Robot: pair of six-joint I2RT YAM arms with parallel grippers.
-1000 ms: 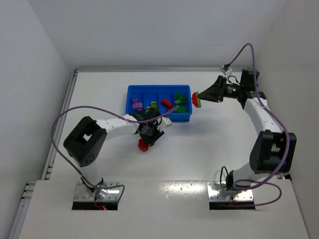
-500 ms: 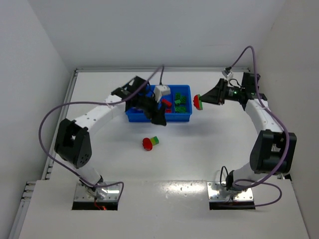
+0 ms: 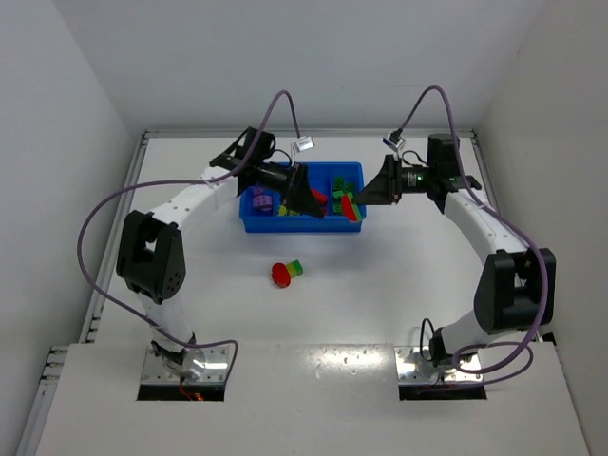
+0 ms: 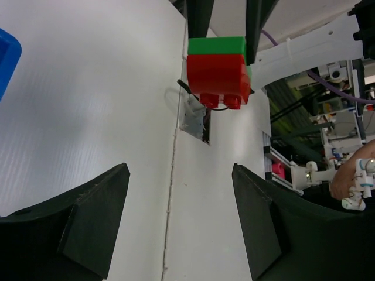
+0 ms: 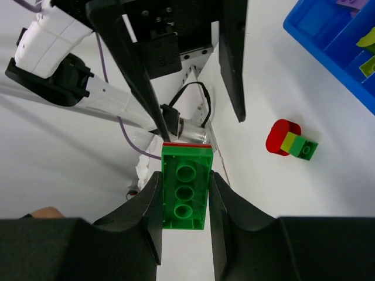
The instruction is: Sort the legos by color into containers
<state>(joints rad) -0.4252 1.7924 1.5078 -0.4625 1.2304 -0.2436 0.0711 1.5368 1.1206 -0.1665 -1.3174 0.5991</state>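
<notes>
Partly sorted: several legos [image 3: 339,186] in the containers [image 3: 285,226]. Pinched in the right gripper [image 5: 186,178] at the containers' right end, a red-and-green stack [image 4: 218,70]; left gripper [image 4: 179,175] spread wide, empty. Unsorted on the surface [image 3: 408,275], another mixed stack [image 3: 285,273].

1. You get no readable text, number or brand in any view.
2. Left cable tag [image 3: 304,143] and right cable tag [image 3: 392,142]: white, too small for you to read.
</notes>
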